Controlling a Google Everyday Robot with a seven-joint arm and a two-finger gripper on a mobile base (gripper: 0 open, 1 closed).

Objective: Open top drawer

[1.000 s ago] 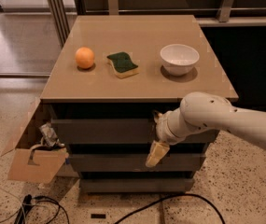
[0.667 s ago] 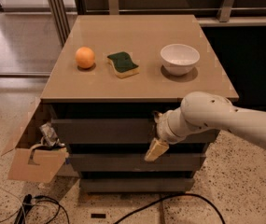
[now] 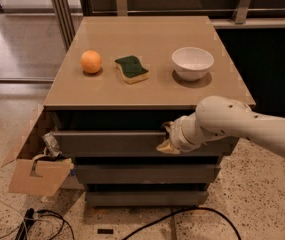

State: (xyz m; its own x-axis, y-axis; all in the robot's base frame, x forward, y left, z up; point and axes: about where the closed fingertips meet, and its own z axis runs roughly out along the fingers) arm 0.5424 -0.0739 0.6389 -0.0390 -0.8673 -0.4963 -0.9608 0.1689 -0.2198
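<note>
Dark grey top drawer (image 3: 107, 144) is sitting directly under the tan tabletop (image 3: 147, 91), with a dark gap showing between its upper edge and the top.

- The gripper (image 3: 166, 145) is pressing against the drawer front, right of centre, at the upper edge. Its pale tip is lying against the grey panel. Released or clenched: neither yet, as it is partly open and closing.
- The white arm (image 3: 247, 126) is reaching in from the right, crossing the drawer's right end.
- Two narrower grey drawers (image 3: 142, 174) are sitting below, fronts flush.

Surface: an orange (image 3: 91, 62) is resting at left, a green-and-yellow sponge (image 3: 131, 68) in the middle, a white bowl (image 3: 192, 63) at right, all well apart.

Room: an open cardboard box (image 3: 37, 176) is leaning against the cabinet's left side. Black cables (image 3: 47, 221) are trailing over the speckled floor (image 3: 262, 199) in front. A railing is running behind.
</note>
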